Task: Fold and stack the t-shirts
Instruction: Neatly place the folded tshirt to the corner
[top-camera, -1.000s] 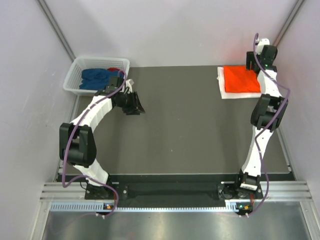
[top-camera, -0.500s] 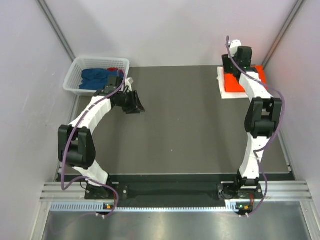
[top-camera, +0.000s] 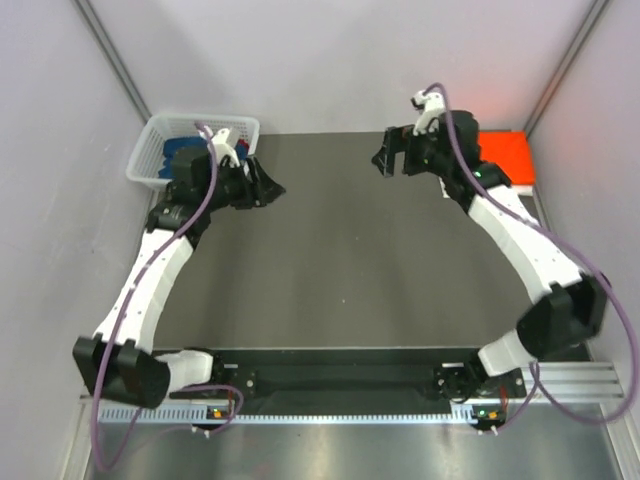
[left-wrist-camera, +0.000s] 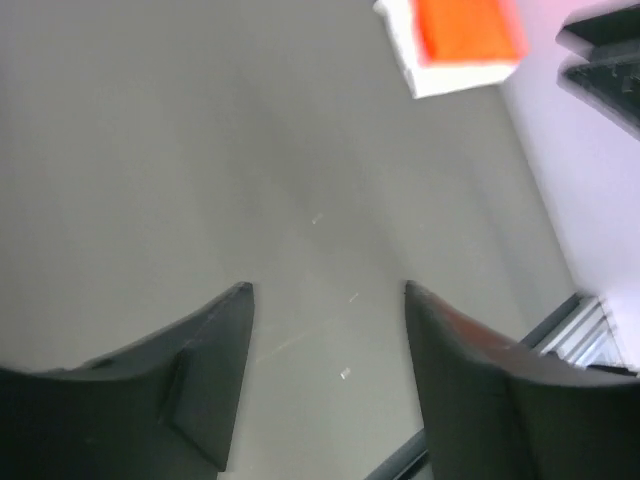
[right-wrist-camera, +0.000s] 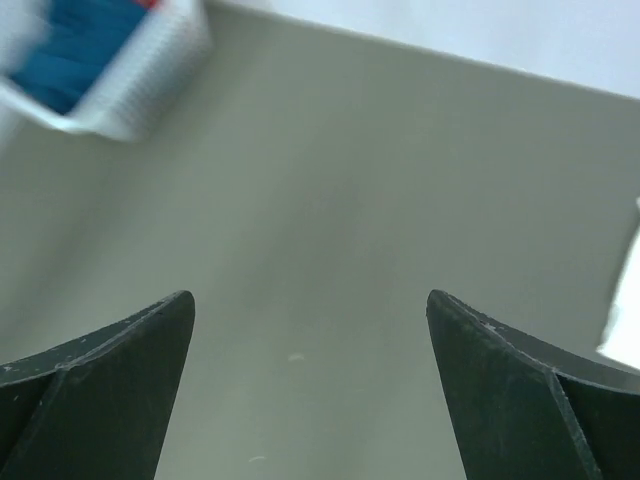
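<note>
A folded bright orange t-shirt (top-camera: 505, 155) lies on a folded white t-shirt (left-wrist-camera: 440, 75) at the table's back right corner; the left wrist view also shows the orange one (left-wrist-camera: 465, 28). The dark blue t-shirt (right-wrist-camera: 85, 45) lies crumpled in the white lattice basket (top-camera: 150, 160) at the back left, with a sliver of red cloth (right-wrist-camera: 150, 3) beside it. My left gripper (top-camera: 272, 187) hangs open just right of the basket, nothing between its fingers (left-wrist-camera: 215, 340). Left of the stack, my right gripper (top-camera: 386, 160) is wide open and empty above the bare mat.
The dark mat (top-camera: 350, 270) spreads between the two arms. Pale walls close in the left, back and right sides. The left arm's upper links partly cover the basket (right-wrist-camera: 150, 90) from above. A metal rail runs along the near edge (top-camera: 330, 385).
My right arm swung left, away from the orange and white stack to the back middle, and its jaws spread wide. My left arm rose almost straight up and its jaws widened.
</note>
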